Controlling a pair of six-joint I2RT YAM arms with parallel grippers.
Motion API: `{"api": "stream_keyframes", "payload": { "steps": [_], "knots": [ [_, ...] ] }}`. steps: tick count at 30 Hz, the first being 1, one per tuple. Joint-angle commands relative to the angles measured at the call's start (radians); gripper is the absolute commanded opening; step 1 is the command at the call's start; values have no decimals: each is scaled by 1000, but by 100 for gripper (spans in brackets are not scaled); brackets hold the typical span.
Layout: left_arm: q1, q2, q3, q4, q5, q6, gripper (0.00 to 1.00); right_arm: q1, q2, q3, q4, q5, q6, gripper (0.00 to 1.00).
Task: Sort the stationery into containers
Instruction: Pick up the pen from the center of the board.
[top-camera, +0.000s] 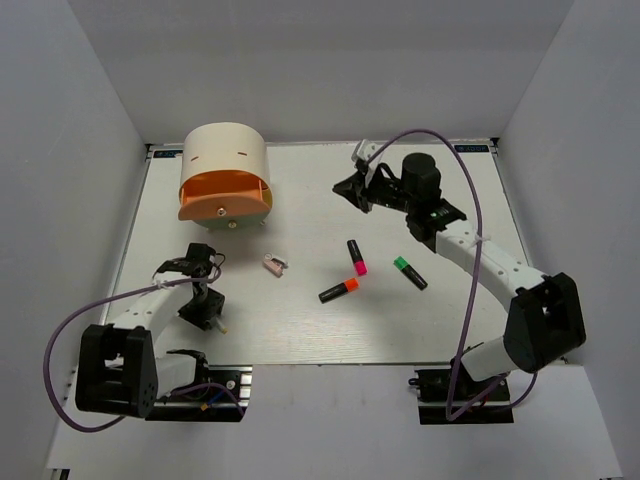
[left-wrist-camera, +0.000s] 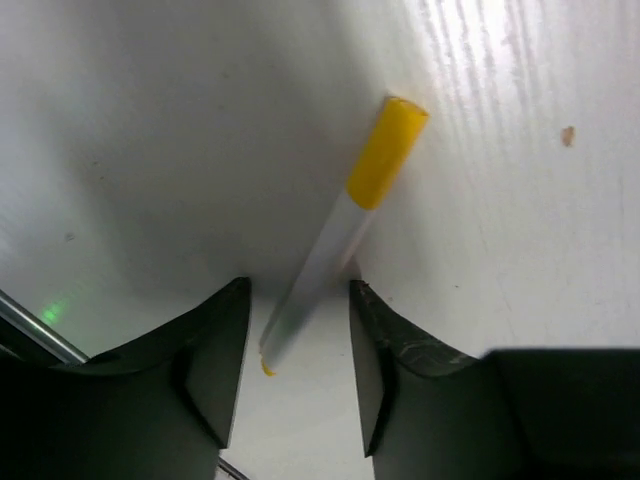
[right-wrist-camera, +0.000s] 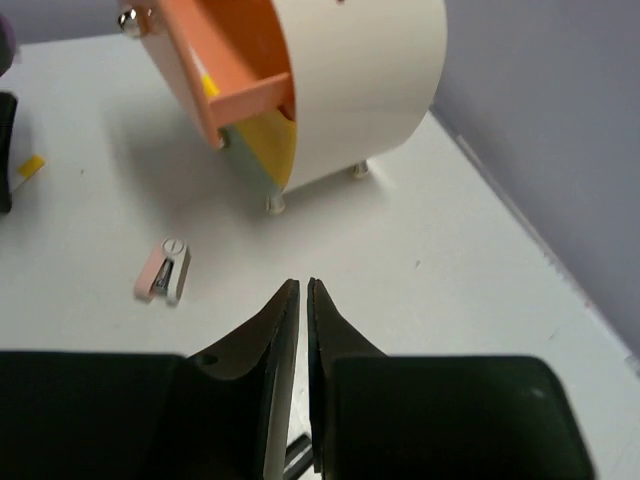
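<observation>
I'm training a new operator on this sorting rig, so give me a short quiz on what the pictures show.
1. Which thing lies between the fingers of the left gripper? A: a yellow-capped stick. B: an eraser. C: a ruler.
2. True or false: the right gripper holds a marker.
3. How many markers lie on the table?
Key: 1 A. 2 False; its jaws are shut on nothing. 3 Three, capped pink, orange and green.
</observation>
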Motion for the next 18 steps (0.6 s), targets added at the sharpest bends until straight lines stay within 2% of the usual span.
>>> {"api": "stream_keyframes", "payload": {
  "steps": [1,2,4,6,7,8,11,14,16,18],
  "knots": [
    [3,33,26,75,-17,50,53,-18,-92,-81,63,-18,24,13],
    [3,65,26,75,-6,51,46,-18,-104,-97,63,-15,24,15],
    [3,91,26,87,-6,61,38,-32,-142,-137,55,-13,24,18],
    [3,101,26,108,5,70,28,-38,-174,-154,30,-12,22,43],
    [-6,101,26,109,5,70,25,-45,-182,-167,11,-7,21,60],
    [-6,101,26,118,14,70,20,-47,-190,-171,-17,-1,24,89],
    [-6,30,41,99,58,107,7,-61,-204,-184,-68,14,50,90],
    [-6,-93,115,49,107,162,0,-91,-213,-209,-95,-1,64,88],
    [-6,-161,185,36,141,190,0,-99,-219,-229,-95,-32,80,76],
    [-6,-249,262,12,161,230,0,-116,-219,-236,-88,-62,85,39]
  ]
}}
